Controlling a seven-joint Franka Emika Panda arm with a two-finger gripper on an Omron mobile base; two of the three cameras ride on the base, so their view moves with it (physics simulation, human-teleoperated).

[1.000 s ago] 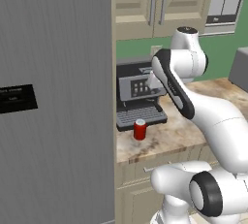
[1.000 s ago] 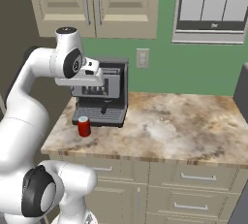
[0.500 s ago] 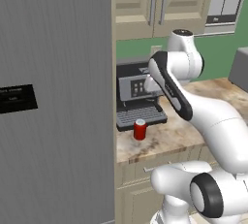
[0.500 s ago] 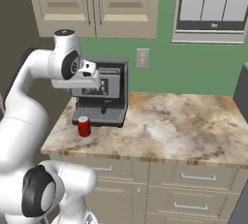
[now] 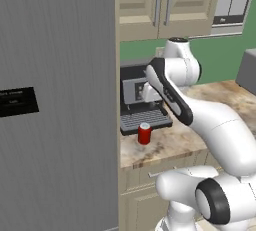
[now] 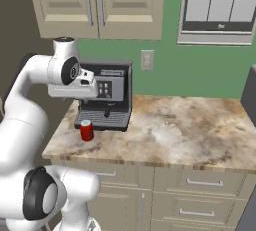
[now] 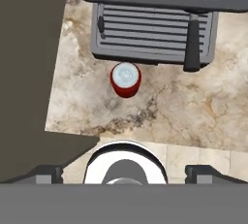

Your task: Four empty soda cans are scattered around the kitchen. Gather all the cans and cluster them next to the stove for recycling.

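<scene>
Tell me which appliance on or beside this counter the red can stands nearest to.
The espresso machine: the can stands upright just in front of its drip tray. The fridge is further left, past the counter's edge.

Tan stone counter (image 6: pixel 190 130): a red soda can (image 6: pixel 86 130) & a black coffee machine (image 6: pixel 106 95) are set on it, can just in front.

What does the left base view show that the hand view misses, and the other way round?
Left base view alone: the tall grey fridge side, the beige upper cabinets and the green wall. Hand view alone: the open gripper at the bottom. Both share the red soda can, standing upright just in front of the coffee machine's grille tray on the marbled counter.
</scene>
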